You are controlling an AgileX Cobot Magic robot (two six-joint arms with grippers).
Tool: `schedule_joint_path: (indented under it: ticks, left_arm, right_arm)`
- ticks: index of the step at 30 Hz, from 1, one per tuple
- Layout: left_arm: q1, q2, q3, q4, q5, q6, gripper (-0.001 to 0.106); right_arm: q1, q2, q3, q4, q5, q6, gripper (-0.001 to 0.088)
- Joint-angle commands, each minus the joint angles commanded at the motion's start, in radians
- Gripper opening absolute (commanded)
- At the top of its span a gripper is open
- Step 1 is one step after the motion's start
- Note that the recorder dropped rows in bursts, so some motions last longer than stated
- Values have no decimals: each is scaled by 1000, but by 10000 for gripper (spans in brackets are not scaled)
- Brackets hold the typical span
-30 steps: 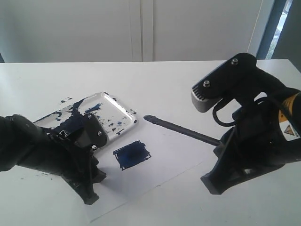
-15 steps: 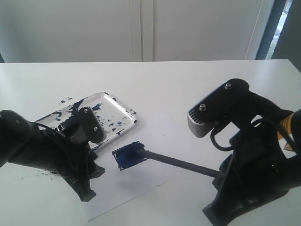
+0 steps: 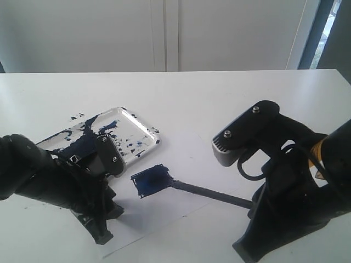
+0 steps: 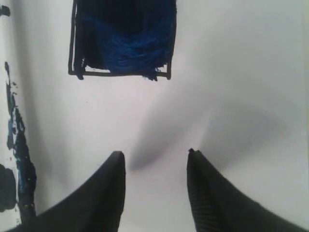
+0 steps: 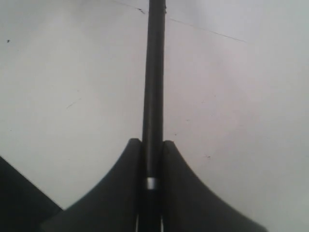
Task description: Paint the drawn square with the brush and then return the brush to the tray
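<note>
Table (image 3: 230, 93): white, bearing everything below.
Paper (image 3: 189, 150): flat on table, carrying the drawing.
Tray (image 3: 143, 129): white, blotched navy, just past paper's far-left edge.
Right gripper (image 5: 152, 145): pressed tight on brush (image 3: 211, 192) handle.
Left gripper (image 4: 154, 157): spread, holding nothing, low over paper near square (image 3: 152, 181); possibly pinning the sheet, contact not confirmable.
Brush: slanting down from right gripper, tip touching square's right edge, apart from tray.
Square: mostly blue, thin bare margin inside outline in left wrist view.
Handling, as judged: light pressure, short strokes inside outline, bare margin covered, no overrunning lines; lift clear before carrying to tray.
</note>
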Motion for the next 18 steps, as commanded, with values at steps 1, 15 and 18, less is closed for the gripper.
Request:
schedule_joint_path:
  ticks: [1,15,18]
  left_arm:
    - [0,3,0,0,0,0,471]
    - [0,4,0,0,12,0,471]
    - [0,4,0,0,12,0,471]
  right_arm:
    - [0,0,0,0,0,0,0]
    - [0,69,0,0,-29,0,0]
    - [0,78,0,2,-29,0,0]
